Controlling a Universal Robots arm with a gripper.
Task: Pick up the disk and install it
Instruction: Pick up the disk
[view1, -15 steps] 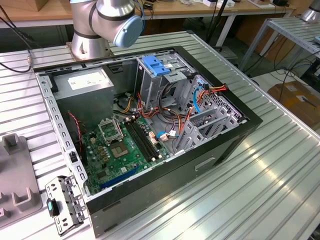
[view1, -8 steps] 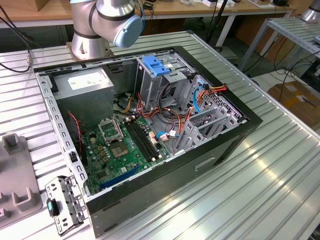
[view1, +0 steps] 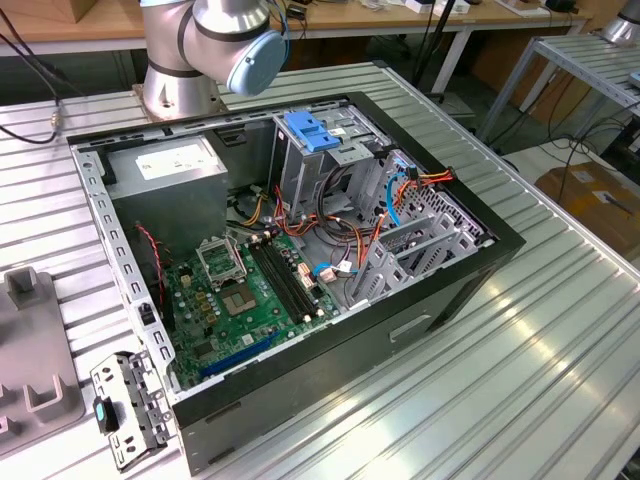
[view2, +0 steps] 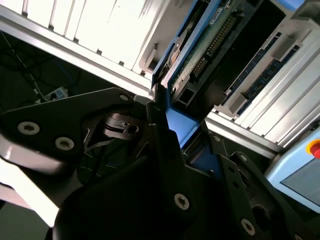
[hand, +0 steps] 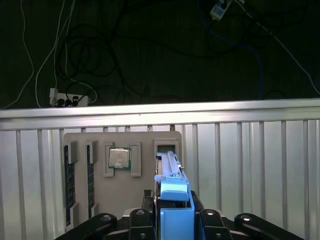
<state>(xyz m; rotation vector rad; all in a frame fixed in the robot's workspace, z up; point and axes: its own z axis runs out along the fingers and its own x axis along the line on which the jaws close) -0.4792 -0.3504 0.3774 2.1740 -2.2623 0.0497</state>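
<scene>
First wrist view is showing the jaws clenching, it seems, on the blue end of the disk (hand: 173, 195), which is standing on edge over the worktop (hand: 250, 170), its long axis pointing away from them.

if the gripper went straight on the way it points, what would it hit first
The disk: its blue end tab sits directly in front of the gripper, probably touching it, though depth is unclear. Beyond it is the grey holder tray.
</scene>
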